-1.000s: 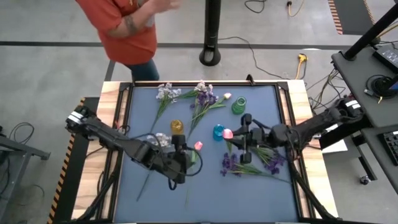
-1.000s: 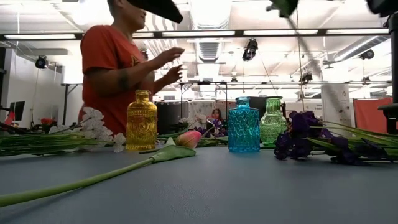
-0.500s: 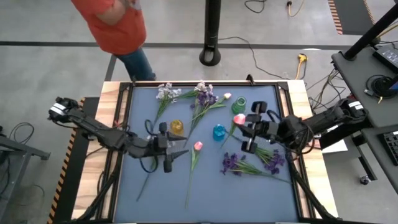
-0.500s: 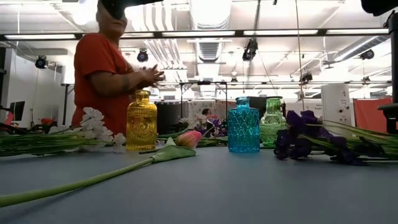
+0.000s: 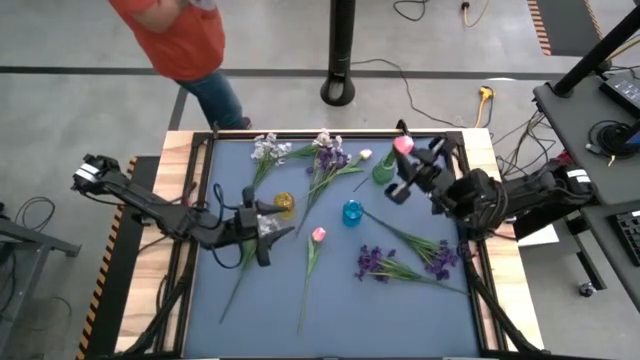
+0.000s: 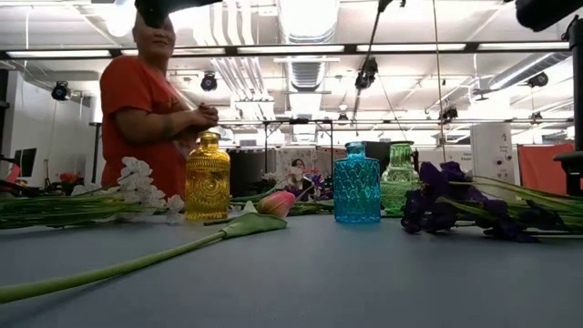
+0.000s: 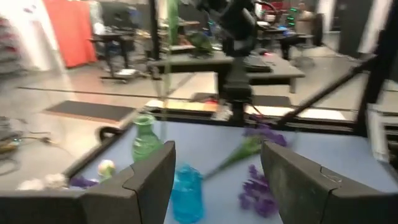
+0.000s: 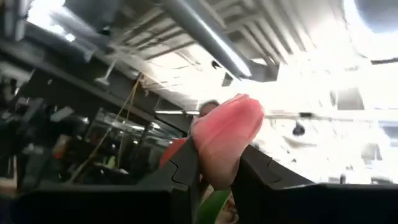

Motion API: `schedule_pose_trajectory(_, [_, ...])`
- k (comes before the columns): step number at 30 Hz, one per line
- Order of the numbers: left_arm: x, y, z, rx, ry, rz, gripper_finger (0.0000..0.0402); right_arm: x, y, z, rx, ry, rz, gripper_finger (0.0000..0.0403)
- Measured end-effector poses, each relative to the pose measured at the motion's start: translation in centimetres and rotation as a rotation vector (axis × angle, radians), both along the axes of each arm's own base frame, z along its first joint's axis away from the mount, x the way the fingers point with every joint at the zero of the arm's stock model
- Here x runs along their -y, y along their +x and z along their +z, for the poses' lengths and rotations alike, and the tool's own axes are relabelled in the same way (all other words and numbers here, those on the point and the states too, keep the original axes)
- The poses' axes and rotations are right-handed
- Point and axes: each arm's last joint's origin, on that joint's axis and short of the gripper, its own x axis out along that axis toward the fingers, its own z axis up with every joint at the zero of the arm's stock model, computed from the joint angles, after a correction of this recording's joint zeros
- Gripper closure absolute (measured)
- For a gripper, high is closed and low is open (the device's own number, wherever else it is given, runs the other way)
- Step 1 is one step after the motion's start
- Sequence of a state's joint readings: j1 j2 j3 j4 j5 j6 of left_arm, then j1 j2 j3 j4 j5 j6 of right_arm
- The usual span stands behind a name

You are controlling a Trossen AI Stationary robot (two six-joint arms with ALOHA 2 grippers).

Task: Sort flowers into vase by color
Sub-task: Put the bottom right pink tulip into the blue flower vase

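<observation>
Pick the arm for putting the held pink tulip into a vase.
Right. The right gripper already grips the pink tulip, raised by the green vase. The left gripper is open and empty.

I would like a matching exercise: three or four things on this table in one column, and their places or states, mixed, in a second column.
1. yellow vase
2. pink tulip
3. blue vase
4. purple flowers

a. lying flat on the mat
b. held in the right gripper
c. next to the left gripper
d. standing mid-table, with no gripper at it

Pairs: 1-c, 2-b, 3-d, 4-a
</observation>
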State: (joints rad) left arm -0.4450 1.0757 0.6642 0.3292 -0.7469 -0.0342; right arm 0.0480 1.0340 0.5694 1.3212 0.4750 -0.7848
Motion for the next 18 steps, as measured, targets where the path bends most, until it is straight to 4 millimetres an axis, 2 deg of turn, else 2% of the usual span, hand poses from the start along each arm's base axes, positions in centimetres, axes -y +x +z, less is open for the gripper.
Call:
schedule_pose_trajectory(5, [-0.3,0.0,0.6,-0.007,0.042,0.131,0.0182,1.6,0.2,-0.2,0.077,0.116,0.076,0.0340])
schedule_pose_trajectory(11, [-0.3,0.0,0.8,-0.031,0.025,0.146,0.0182,2.1,0.6,0.4,0.140,0.131,0.278,0.0340])
schedule_pose_trajectory(18, [-0.4,0.0,1.8,-0.055,0.033,0.187,0.0182,2.2,3.0,0.3,0.000,0.134,0.327,0.0340])
